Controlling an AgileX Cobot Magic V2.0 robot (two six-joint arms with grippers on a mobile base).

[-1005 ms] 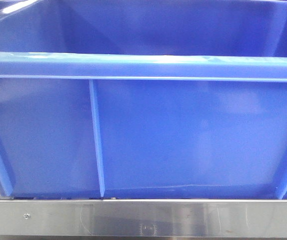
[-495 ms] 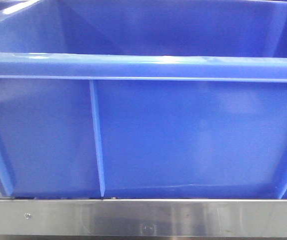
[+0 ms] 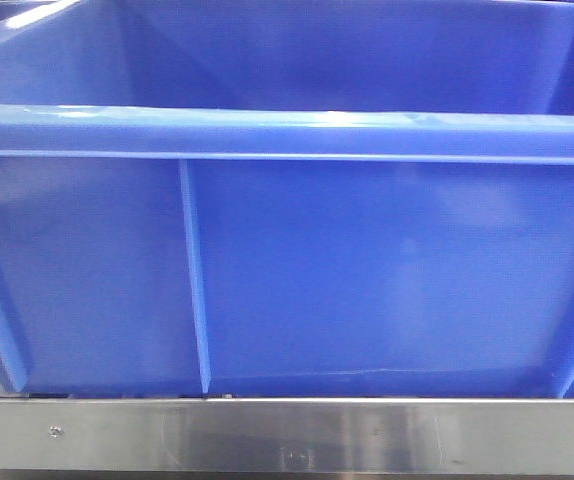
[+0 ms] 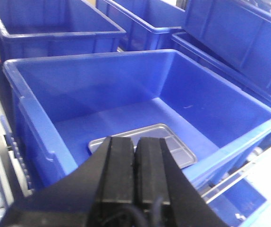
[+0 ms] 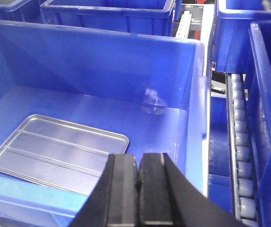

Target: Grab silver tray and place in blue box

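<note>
The silver tray (image 5: 57,149) is seen lying flat on the floor of the blue box (image 5: 194,94), with its two long ridges facing up. In the right wrist view it is located ahead of and to the left of the right gripper (image 5: 139,187), below the level of the fingertips and apart from them. In the left wrist view the tray (image 4: 173,144) is found just beyond the left gripper (image 4: 136,163), lower down inside the box (image 4: 36,132), and its near part is hidden behind the fingers.

The fingers of the right gripper are observed pressed almost together, with only a thin dark seam between the pads, and nothing is held between them. The fingers of the left gripper are likewise brought together, and nothing is gripped. Both grippers are positioned above the box opening, clear of the tray.

In the front-facing view the frame is filled by the near wall of the box (image 3: 367,280), with its thick rim and vertical ribs, resting on a metal rail (image 3: 287,440); the tray cannot be made out there.

Further blue crates (image 4: 55,28) are noted beyond the left gripper, and a roller conveyor (image 5: 241,156) is recorded to the right of the right gripper, beside the box wall
</note>
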